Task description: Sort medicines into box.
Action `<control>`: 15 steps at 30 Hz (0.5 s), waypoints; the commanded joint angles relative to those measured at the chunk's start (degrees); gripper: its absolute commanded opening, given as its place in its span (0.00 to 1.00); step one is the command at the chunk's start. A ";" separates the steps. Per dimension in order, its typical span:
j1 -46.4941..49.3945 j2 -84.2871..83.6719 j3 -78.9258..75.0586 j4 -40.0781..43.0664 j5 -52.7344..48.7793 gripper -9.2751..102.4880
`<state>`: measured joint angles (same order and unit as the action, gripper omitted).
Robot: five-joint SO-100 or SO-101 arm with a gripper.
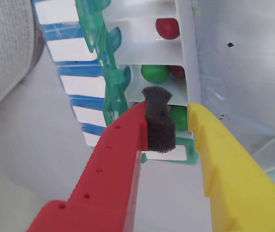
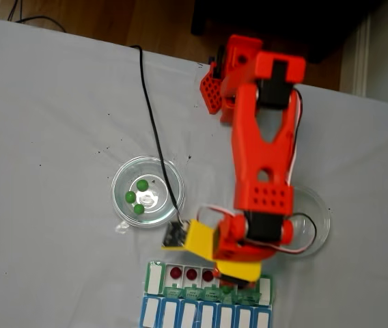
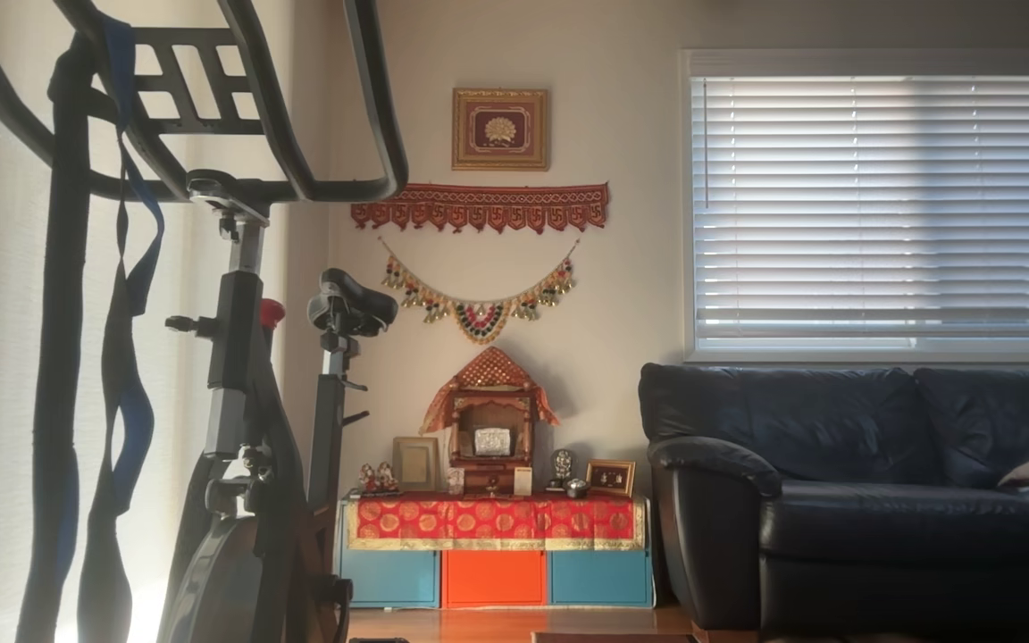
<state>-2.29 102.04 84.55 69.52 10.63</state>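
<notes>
Gripper (image 1: pixel 169 121) over box (image 2: pixel 154 277), jaws parted, holding nothing. 4 red pills (image 2: pixel 191 274) visible in compartments. 3 green pills (image 2: pixel 138 197) left in dish (image 2: pixel 122 179) at 10 o'clock.

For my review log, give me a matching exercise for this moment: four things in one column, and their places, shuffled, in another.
Things:
1. green pills
2. red pills
3. claw
4. black cable

Places:
A. in compartments of the green box
B. in the round clear dish
C. running across the white table
D. tips at an open compartment of the box, in the wrist view

Pairs: 1-B, 2-A, 3-D, 4-C
</notes>
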 commanded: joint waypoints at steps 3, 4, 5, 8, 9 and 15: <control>7.21 20.83 6.77 6.33 -7.47 0.10; 8.88 23.55 9.49 6.33 -9.40 0.10; 10.37 25.58 12.13 6.06 -10.99 0.10; 14.33 29.09 19.07 4.48 -16.00 0.10; 15.64 29.18 20.74 4.13 -17.67 0.10; 22.85 28.04 27.95 1.32 -31.55 0.10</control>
<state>17.05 126.56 112.41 72.77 -15.82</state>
